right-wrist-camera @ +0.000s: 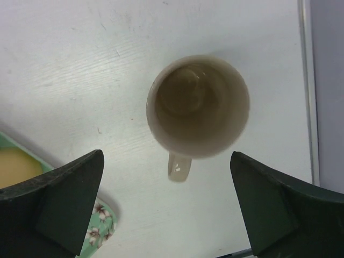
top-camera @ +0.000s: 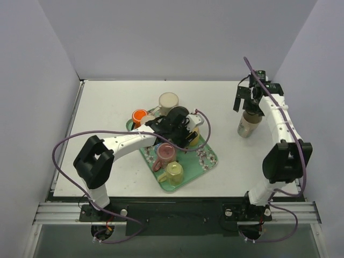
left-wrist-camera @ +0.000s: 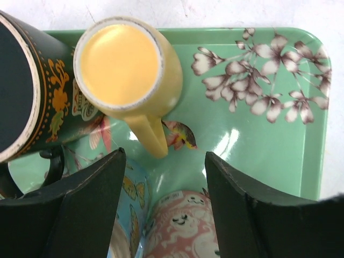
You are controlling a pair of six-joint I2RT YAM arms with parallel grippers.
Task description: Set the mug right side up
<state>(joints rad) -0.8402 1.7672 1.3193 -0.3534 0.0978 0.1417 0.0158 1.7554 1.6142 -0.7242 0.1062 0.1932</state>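
Top external view: my left tool hangs over the green tray, which carries several mugs in the middle of the worktop. My right tool is well apart on the right side, above a beige mug that stands alone on the worktop.

Left wrist view: the jaws are spread wide and hold nothing. Ahead of them the yellow mug sits on the tray, just beside a black mug. It shows a flat yellow disc with a pale ring, so I judge it stands bottom up. Its handle points toward the tool.

Right wrist view: these jaws are also wide apart and empty. Below them the beige mug shows its dark inside, so it is mouth up and needs nothing.

I believe the step in hand is the approach to the yellow mug. The next move calls for lowering the left tool around it, closing, lifting it clear of its neighbours, then turning it over.
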